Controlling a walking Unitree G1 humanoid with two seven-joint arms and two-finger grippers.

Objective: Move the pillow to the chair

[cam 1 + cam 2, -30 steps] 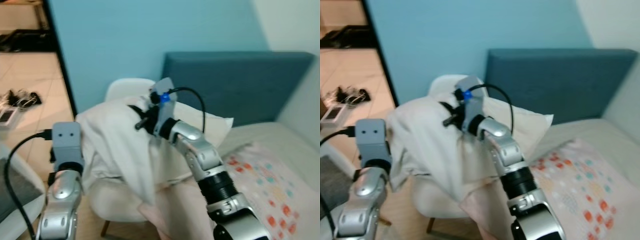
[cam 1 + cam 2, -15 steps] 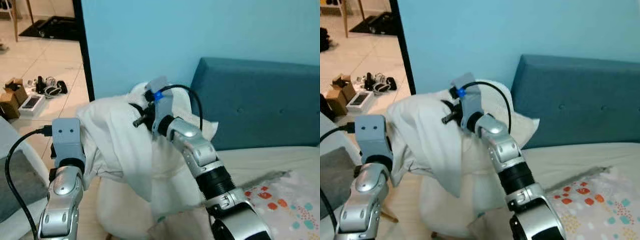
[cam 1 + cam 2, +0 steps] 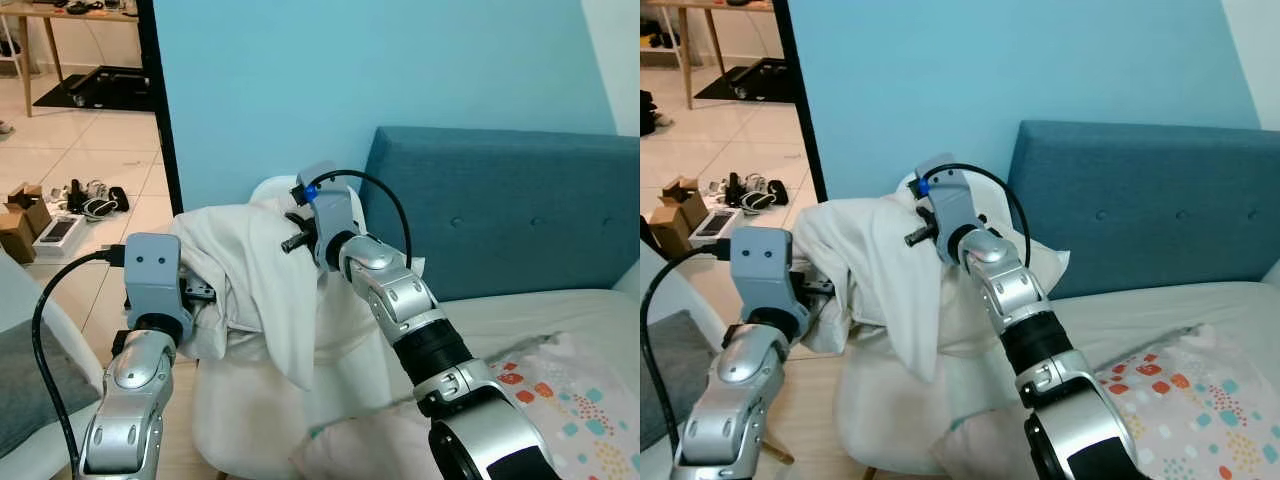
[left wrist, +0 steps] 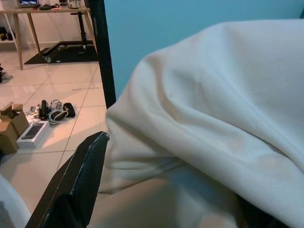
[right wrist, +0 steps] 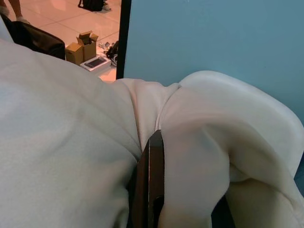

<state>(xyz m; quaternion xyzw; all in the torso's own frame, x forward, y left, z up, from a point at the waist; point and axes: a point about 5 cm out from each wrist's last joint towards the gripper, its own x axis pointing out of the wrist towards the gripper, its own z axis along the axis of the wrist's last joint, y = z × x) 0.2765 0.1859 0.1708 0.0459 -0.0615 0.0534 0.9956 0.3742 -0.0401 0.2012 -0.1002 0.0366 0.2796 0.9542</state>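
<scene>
Left eye view shows the pillow [image 3: 262,285] held up between both arms, now lower and closer over the white chair [image 3: 250,400] than a second ago, while the head camera has swung so the blue headboard [image 3: 510,215] sits further right. The right gripper [image 5: 151,183] pinches a fold of the pillow near its top, one black finger pressed into the cloth. The left gripper [image 3: 205,295] is buried in fabric at the pillow's side; in the left wrist view one finger [image 4: 78,178] stands spread beside the cloth, so whether it clamps I cannot tell. Judging by this, the carry is nearly over and lowering onto the seat comes next.
</scene>
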